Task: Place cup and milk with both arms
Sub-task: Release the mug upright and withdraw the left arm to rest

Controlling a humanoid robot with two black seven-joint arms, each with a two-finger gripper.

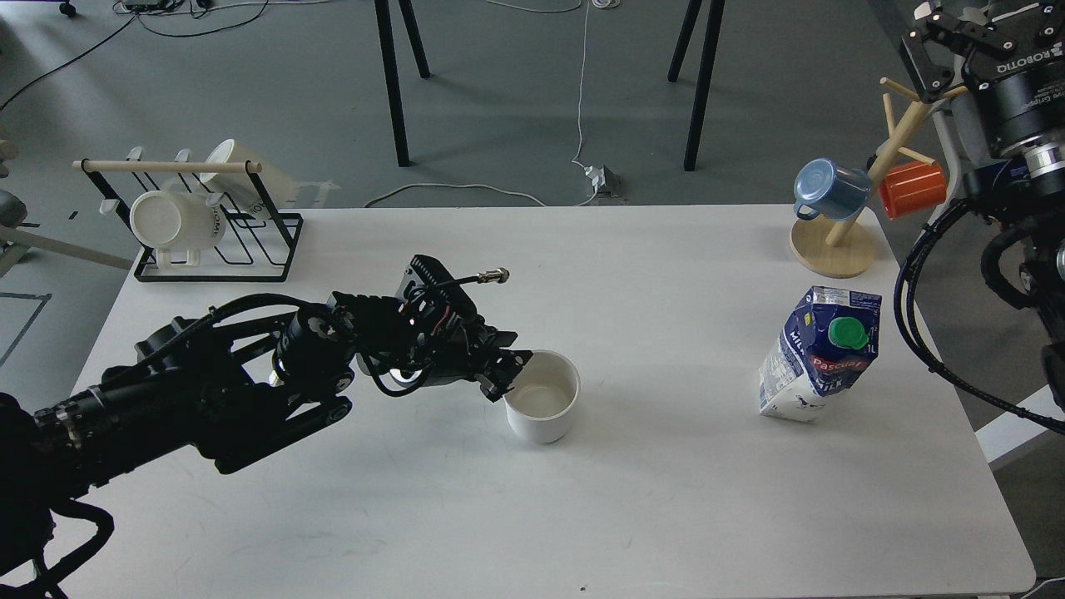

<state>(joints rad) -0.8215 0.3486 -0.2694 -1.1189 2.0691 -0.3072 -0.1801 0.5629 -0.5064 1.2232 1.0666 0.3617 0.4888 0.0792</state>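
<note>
A white cup [542, 407] stands upright on the white table [632, 499], left of centre. My left gripper [508, 376] reaches in from the left and is opening at the cup's left rim. A blue and white milk carton [819, 366] with a green cap stands upright at the right side of the table. My right gripper [957, 29] is high at the top right corner, off the table, well above and behind the carton. Its jaws look open and empty, partly cut off by the frame's edge.
A black wire rack [208, 225] with white cups stands at the table's back left. A wooden mug tree [840, 241] with a blue mug [828, 190] and an orange mug [913, 188] stands at the back right. Black cables [923, 316] hang off the right edge.
</note>
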